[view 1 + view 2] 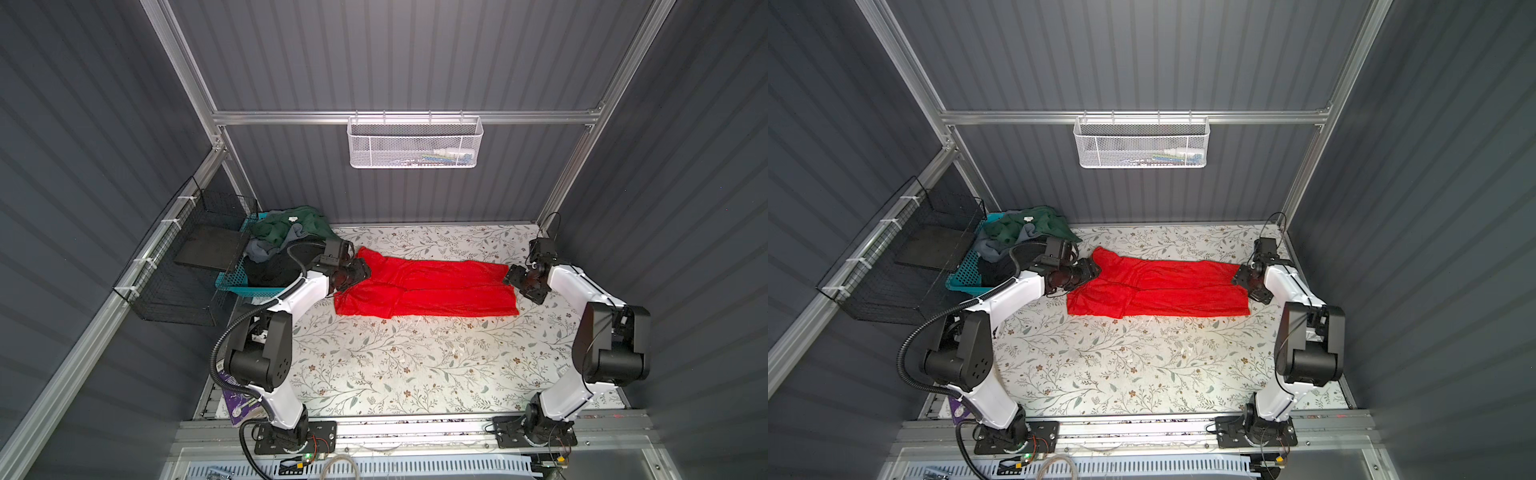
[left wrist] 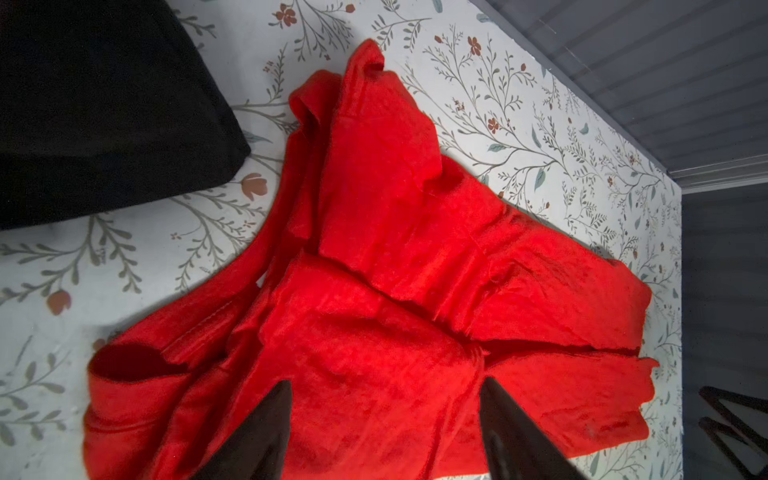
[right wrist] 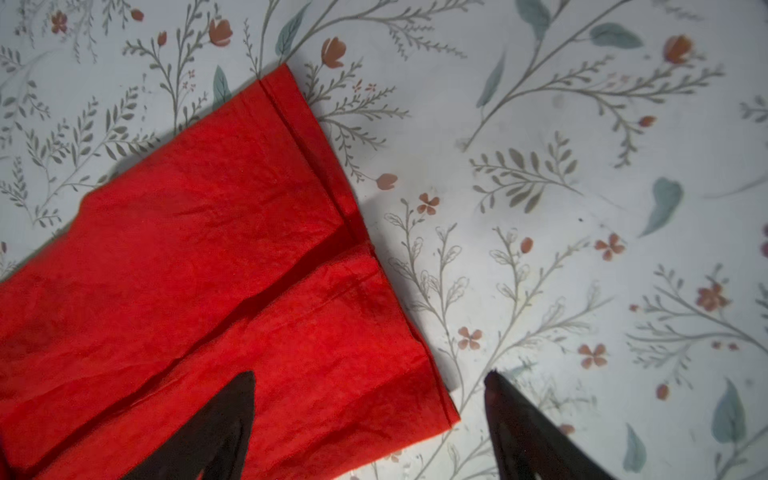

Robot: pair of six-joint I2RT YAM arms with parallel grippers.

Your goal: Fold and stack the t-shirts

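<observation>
A bright red t-shirt (image 1: pixel 424 286) (image 1: pixel 1158 286) lies on the floral table as a long band folded lengthwise, with its two long sides laid over the middle. My left gripper (image 1: pixel 361 270) (image 1: pixel 1094 270) is at its sleeve end. In the left wrist view this gripper (image 2: pixel 385 382) stands open over the bunched red cloth (image 2: pixel 395 270), holding nothing. My right gripper (image 1: pixel 513 276) (image 1: pixel 1239 276) is at the hem end. In the right wrist view it (image 3: pixel 370 374) is open, one finger over the hem corner (image 3: pixel 415 374) and one over bare table. Dark green (image 1: pixel 291 226), grey (image 1: pixel 259 249) and black (image 1: pixel 270 266) t-shirts are heaped at the back left.
The heap fills a teal basket (image 1: pixel 232 278) at the table's back left corner, next to a black wire rack (image 1: pixel 178 266) on the left wall. A white mesh basket (image 1: pixel 415 143) hangs on the rear rail. Black cloth (image 2: pixel 104 104) lies close to the left gripper.
</observation>
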